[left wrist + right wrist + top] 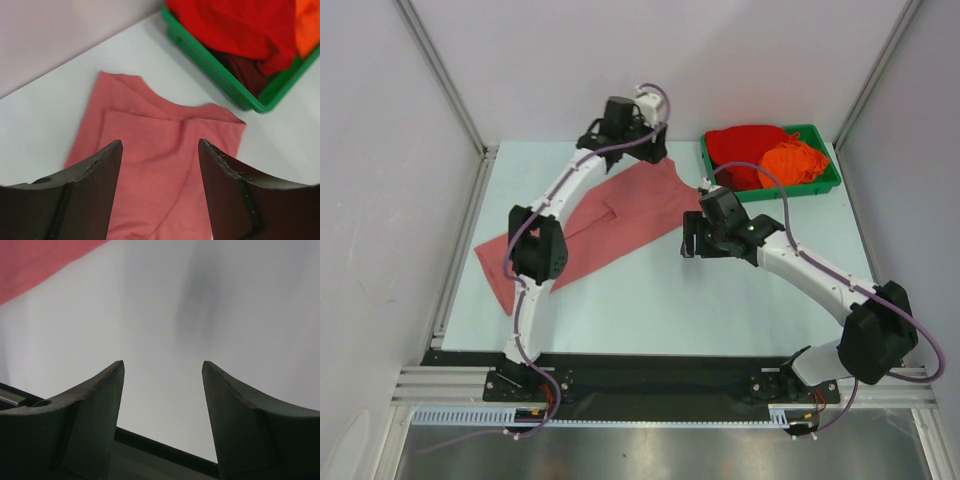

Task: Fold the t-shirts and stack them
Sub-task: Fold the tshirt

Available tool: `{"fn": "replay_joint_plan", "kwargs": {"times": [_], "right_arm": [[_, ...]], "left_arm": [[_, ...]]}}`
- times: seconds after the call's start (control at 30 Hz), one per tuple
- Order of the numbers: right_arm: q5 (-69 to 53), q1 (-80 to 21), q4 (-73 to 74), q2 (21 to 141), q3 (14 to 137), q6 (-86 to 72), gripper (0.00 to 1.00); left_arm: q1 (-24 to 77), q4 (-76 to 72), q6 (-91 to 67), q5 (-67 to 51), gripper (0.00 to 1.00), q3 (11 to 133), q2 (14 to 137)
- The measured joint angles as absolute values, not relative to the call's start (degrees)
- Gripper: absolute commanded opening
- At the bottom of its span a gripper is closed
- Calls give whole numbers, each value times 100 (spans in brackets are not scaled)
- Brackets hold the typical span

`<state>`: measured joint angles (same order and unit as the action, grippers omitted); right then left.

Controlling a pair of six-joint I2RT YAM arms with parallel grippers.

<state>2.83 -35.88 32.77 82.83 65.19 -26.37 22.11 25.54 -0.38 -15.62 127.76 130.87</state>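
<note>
Item 1: large dusty salmon cloth short-sleeved t-shirt (150,125), spread flat on the pale table (175,315), partly folded with 1 layer lapped over another; it lies directly under and ahead of the left gripper (160,143), showing through the gap between the 2 dark fingers (95,185). Left fingers stand apart, clamped on nothing, tips above the cloth; contact with it cannot be told. Item 2: bright red cloth t-shirt (230,25), bunched in the green plastic tray (220,82), ahead of and to the right of the left fingers, well apart from them. Item 3: orange cloth t-shirt (307,25), crumpled in the same tray, touching the red one on its far right side. The tray sits just beyond the salmon shirt's far corner, not touching it. Right gripper (162,363): 2 fingers spread apart, holding nothing, over bare table; only 1 edge of the salmon shirt shows, ahead and off to the left of them.
</note>
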Motion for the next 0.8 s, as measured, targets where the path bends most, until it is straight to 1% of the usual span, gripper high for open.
{"fn": "replay_joint_plan", "kwargs": {"times": [0.1,0.2,0.3,0.43,0.53,0.67,0.7,0.8], "right_arm": [[373,-3570,3282,7898,6366,-2635,70],[390,-3489,3291,7513,6211,-2630,70],[395,-3319,3299,7179,6036,-2630,71],[388,-3105,3297,6882,5784,-2617,72],[353,-3030,3282,6888,5693,-2606,72],[250,-3024,3179,7096,5684,-2598,72],[228,-3024,3151,7168,5684,-2596,72],[196,-3024,3087,7380,5690,-2587,72]], "left_arm": [[2716,2775,513,-1157,70,12739,13137],[2967,3107,823,-856,69,12755,13419],[2974,3535,910,-681,69,12993,13922],[2884,3931,906,-545,70,13015,14357],[2825,4206,899,-460,70,13135,14617],[2775,4423,906,-425,72,13719,14910],[2757,4473,902,-436,69,13850,15004],[2657,4716,786,-620,75,14357,15283]]}}
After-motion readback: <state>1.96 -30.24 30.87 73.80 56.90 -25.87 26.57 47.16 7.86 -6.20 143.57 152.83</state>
